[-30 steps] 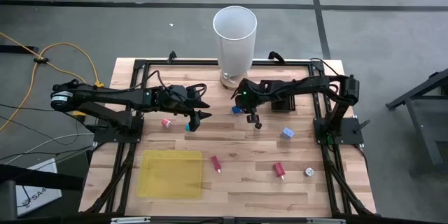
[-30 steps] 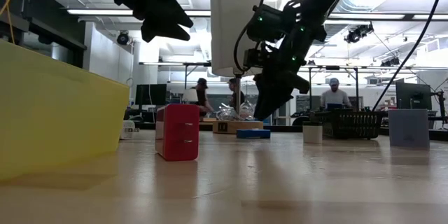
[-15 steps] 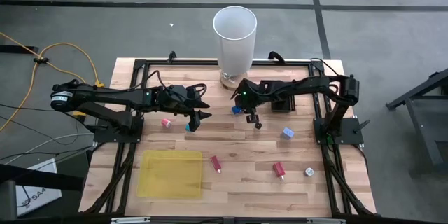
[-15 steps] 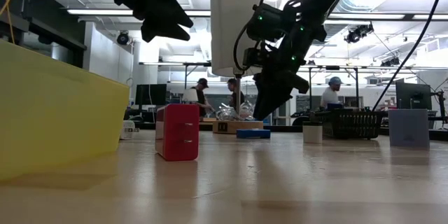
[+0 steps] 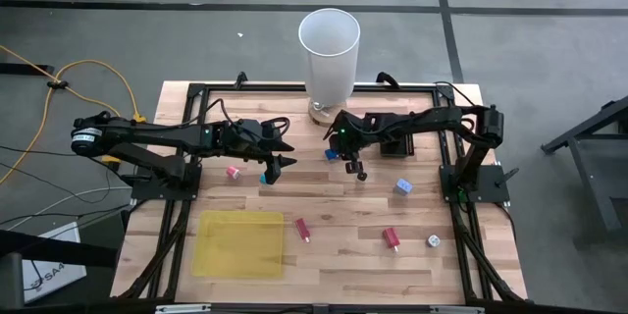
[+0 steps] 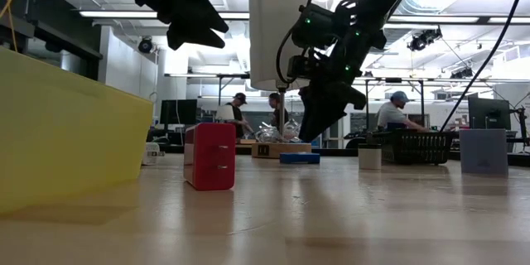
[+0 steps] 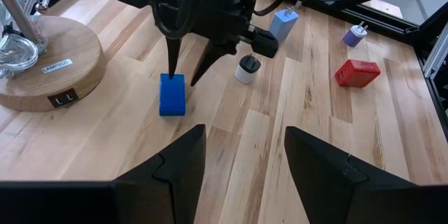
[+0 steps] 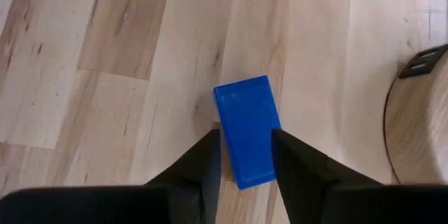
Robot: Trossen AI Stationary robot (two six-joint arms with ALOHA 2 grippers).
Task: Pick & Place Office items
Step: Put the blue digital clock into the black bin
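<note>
Right wrist view first: you have the blue block point(image 8: 246, 130) lying flat on the table point(image 8: 105, 77), its near end between the right gripper point(image 8: 244, 155) fingers. Jaws spread, one finger on each long side; whether they touch the block you cannot tell. Block rests on the wood, not lifted.

High view: the same blue block point(image 5: 333, 154) lies just in front of the tall white cylinder point(image 5: 329, 54), whose round wooden base point(image 7: 42, 59) sits right beside it. That base crowds the block on the far side.

Outward from there: a small whitish-and-black round piece point(image 7: 246, 69) just beside the right gripper, a pale blue block point(image 5: 403, 185) nearer the right arm's post, a red piece point(image 5: 391, 238) and a whitish round one point(image 5: 432, 241) toward the front right, another red piece point(image 5: 302, 229) near the yellow sheet point(image 5: 239, 243), a pink piece point(image 5: 233, 171) by the left arm.

Left gripper point(image 5: 278, 168) hangs above the table left of centre, well apart from the blue block, jaws spread with nothing between the fingers in its own wrist view; something teal shows at its tip from above, unclear.

Low view: people sit at desks beyond the table.
</note>
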